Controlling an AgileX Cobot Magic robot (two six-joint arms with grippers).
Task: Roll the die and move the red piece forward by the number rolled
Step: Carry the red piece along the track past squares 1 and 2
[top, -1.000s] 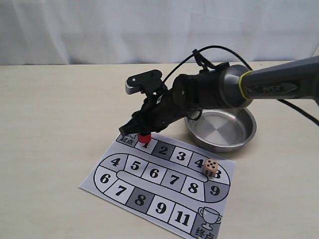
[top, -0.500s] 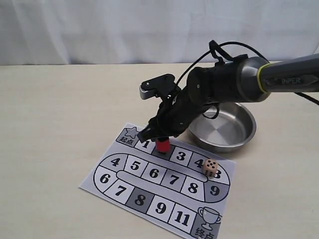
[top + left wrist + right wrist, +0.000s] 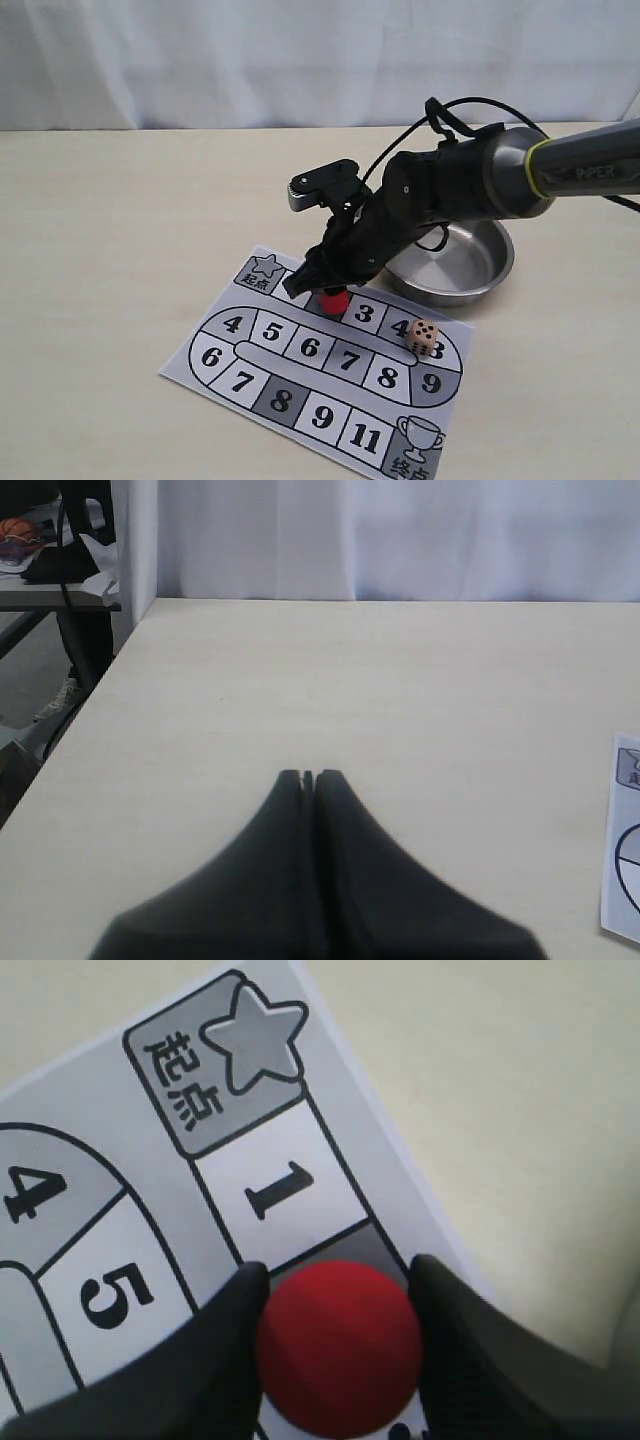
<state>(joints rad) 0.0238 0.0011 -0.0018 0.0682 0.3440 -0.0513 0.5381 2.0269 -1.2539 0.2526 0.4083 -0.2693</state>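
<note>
Fingers (image 3: pixel 225 1360) of the right gripper (image 3: pixel 322 290) clamp the red piece (image 3: pixel 334 301), long axis roughly upright, at the dark square between 1 and 3 on the board (image 3: pixel 345 360). Die (image 3: pixel 423 337) rests on the board's right bend, well apart. Left gripper (image 3: pixel 308 777) fingers meet, empty.

The paper board (image 3: pixel 262 352) has printed squares numbered 1 to 9 and 11. Its star square (image 3: pixel 215 1055) is marked 起点, and its trophy square (image 3: pixel 412 442) seems to read 终点. The arm (image 3: pixel 597 172) bears "PiPER".
</note>
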